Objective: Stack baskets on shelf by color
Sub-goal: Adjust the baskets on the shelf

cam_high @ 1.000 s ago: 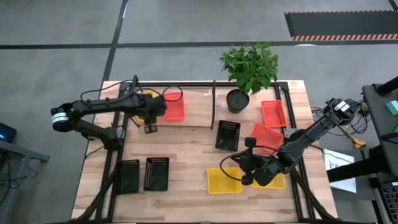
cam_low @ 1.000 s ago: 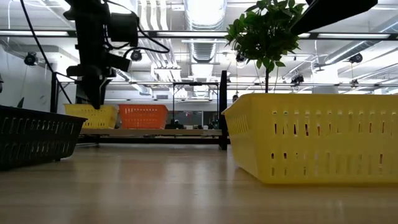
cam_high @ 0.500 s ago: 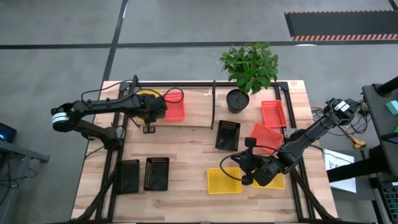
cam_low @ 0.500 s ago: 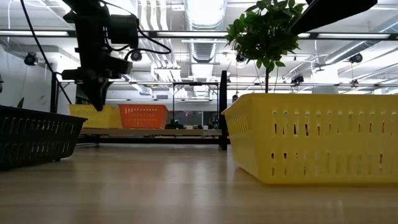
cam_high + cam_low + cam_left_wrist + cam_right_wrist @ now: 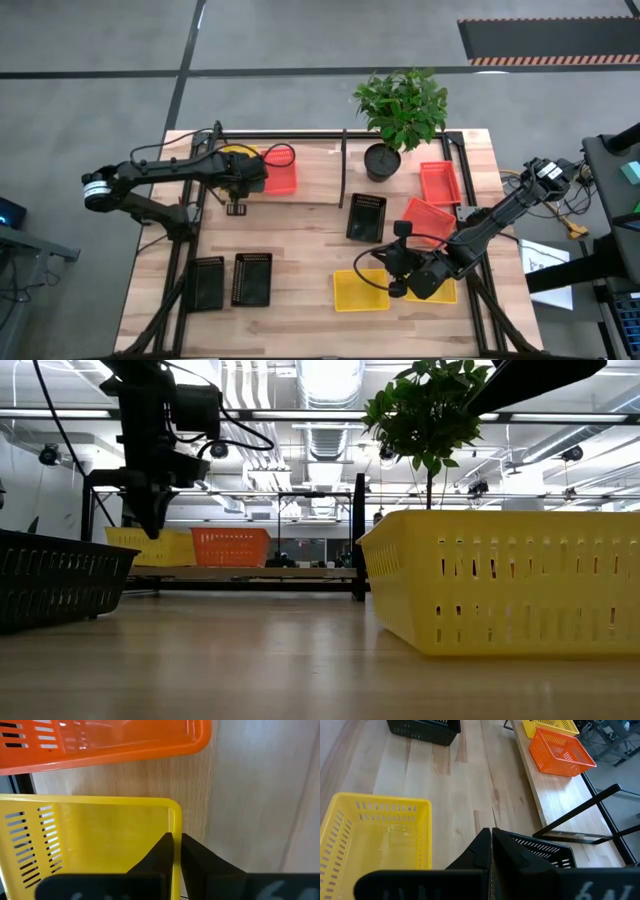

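Observation:
A yellow basket (image 5: 100, 840) and a red-orange basket (image 5: 281, 175) stand side by side on the pale shelf (image 5: 315, 185) at the far left. My left gripper (image 5: 176, 845) hangs over the yellow one, pointing down, and is shut on its wall; the low view shows this gripper (image 5: 150, 525) above the same basket (image 5: 165, 547). My right gripper (image 5: 490, 840) is shut near the table's front right, with nothing between its fingers. It stands beside a yellow basket (image 5: 375, 835) that rests on the tabletop. My left gripper pinches the rim of the yellow basket's near wall (image 5: 176, 827), close to the corner that faces the red-orange basket. One finger is inside the basket and one outside. The fingers come from above, pointing down. The basket sits on the shelf board.
Two black baskets (image 5: 206, 283) (image 5: 252, 279) lie at the near left and a third (image 5: 366, 217) in the middle. Two red-orange baskets (image 5: 440, 183) (image 5: 428, 220) lie at the right, two yellow ones (image 5: 360, 290) (image 5: 445, 293) at the near right. A potted plant (image 5: 382, 160) stands at the far edge.
My left gripper has shut over the yellow basket's near wall and taken hold of it.

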